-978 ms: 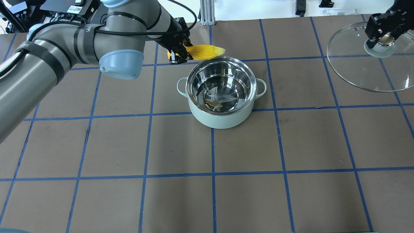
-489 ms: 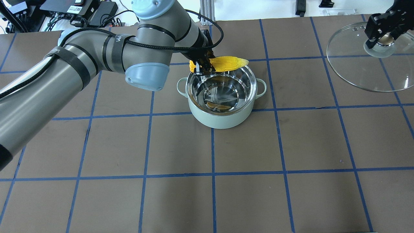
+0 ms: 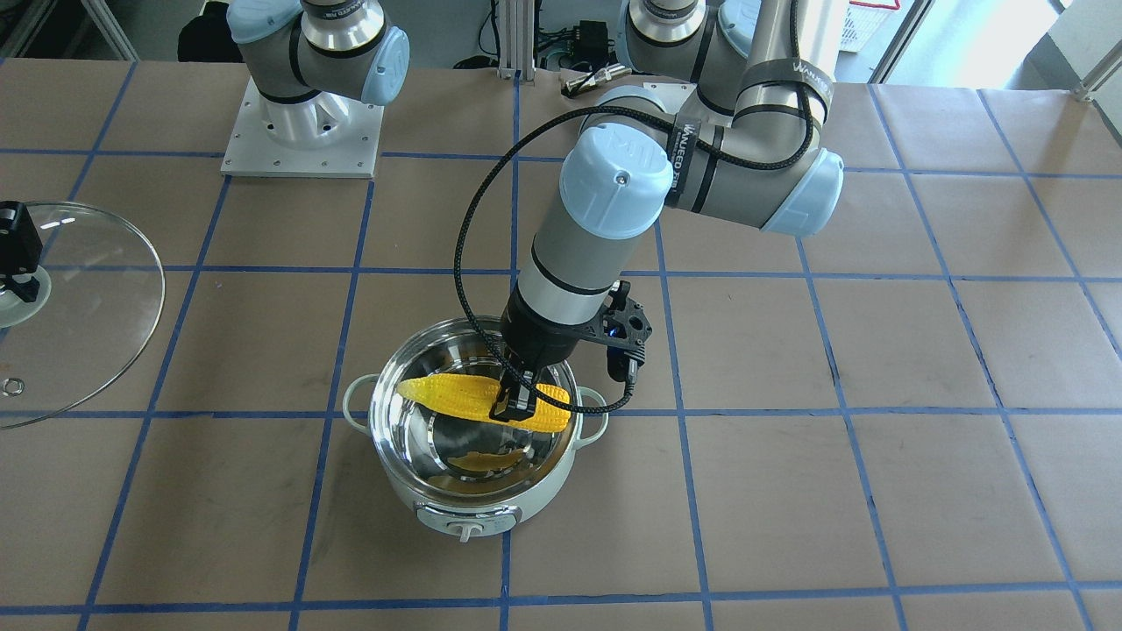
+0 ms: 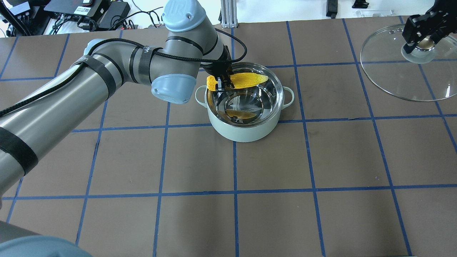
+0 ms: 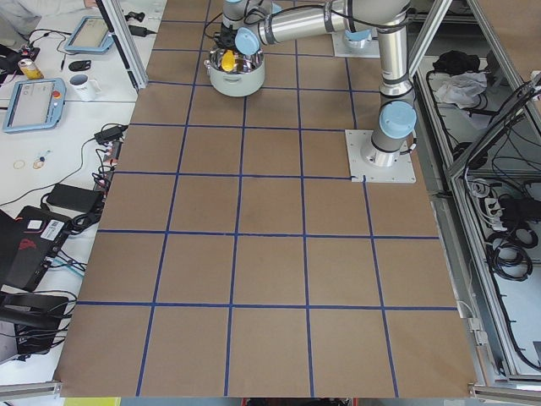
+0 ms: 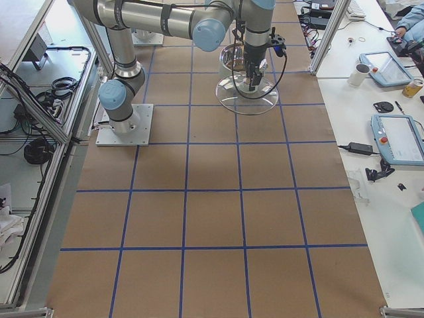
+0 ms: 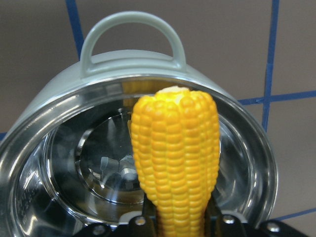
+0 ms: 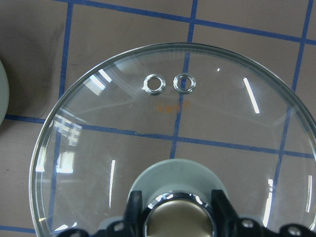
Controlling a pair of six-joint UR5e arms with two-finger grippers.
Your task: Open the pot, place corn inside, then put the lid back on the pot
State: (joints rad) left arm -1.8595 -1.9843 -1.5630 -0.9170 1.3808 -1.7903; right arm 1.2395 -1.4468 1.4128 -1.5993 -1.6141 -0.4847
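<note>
Yellow corn (image 4: 247, 79) in left claw (image 4: 225, 85) above open pot (image 4: 246, 134), right claw (image 4: 422, 45) gripping lid (image 4: 391, 76)

I count one pot (image 4: 246, 130) on the desk (image 4: 321, 214). It has two loop handles (image 4: 200, 97) and a single dial (image 3: 465, 528) on its front. One corn (image 4: 246, 80) hangs over the pot's mouth. There is one lid (image 4: 385, 78), well apart from the pot, with two ringed vent holes (image 8: 153, 84) and one knob (image 8: 175, 219). Two arms (image 4: 107, 78) reach in, so there are two grippers: the left gripper (image 4: 224, 85) at the pot and the right gripper (image 4: 421, 44) at the lid.
</note>
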